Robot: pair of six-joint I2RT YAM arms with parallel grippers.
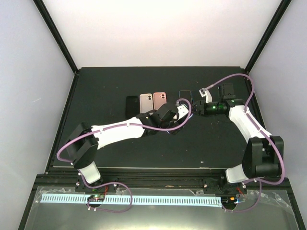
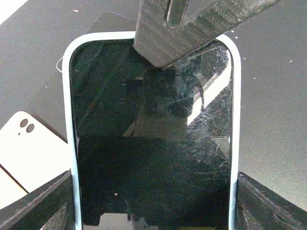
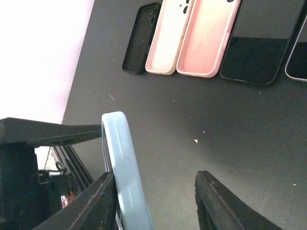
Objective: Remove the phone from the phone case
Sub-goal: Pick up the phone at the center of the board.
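Spanning most of the top view, the black table [image 1: 96, 143] carries both arms, the left arm [image 1: 115, 130] entering from the lower left and the right arm [image 1: 244, 120] from the right edge. They meet just right of centre. There the phone [image 2: 153, 143], screen scratched, sits fully seated in its light-blue phone case [image 3: 122, 163] and appears held clear of the surface. The left gripper [image 2: 153, 211] is closed on the case, one finger against each long side at the bottom of the left wrist view. The right gripper [image 3: 154, 191] stands parted astride the top rim, one finger against the case and the other well apart from it. A row of spares lies at the top of the right wrist view: the edge of a phone, a dark phone [image 3: 261, 43], a pink case [image 3: 206, 43], a white case and a black case [image 3: 140, 38]. Likely hazards: the side clamp squeezes the case walls onto the phone and resists peeling. A finger may skid off the rounded rim. If freed abruptly, the phone could drop to the table.
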